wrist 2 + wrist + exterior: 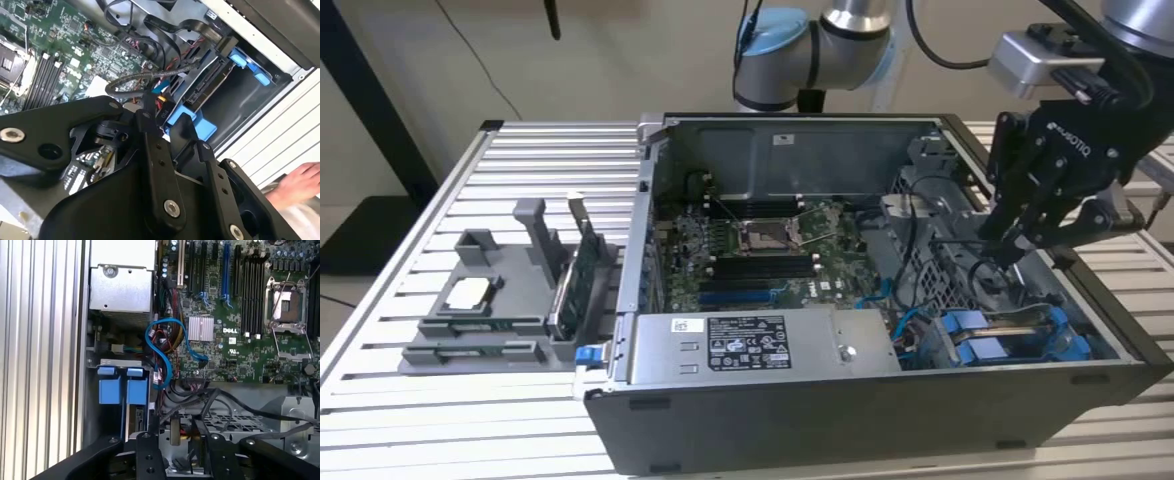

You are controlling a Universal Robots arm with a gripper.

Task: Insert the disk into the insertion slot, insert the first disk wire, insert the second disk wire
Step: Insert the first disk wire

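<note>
Your gripper (1007, 248) hangs inside the computer case (854, 425), jaws part-way apart with a plain gap between them. The disk (112, 390) sits seated in the insertion slot (92, 405), below the gripper and just to one side of its tips. Black wires (220, 402) run right beneath it. A blue cable (162, 355) loops just beyond.

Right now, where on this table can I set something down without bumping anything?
At the exterior view's left, bare slats of the table run on the camera side of the grey parts holder and again beyond it, beside the computer case. Crowded: inside the case, cables and the tool pack the space by the disk.
</note>
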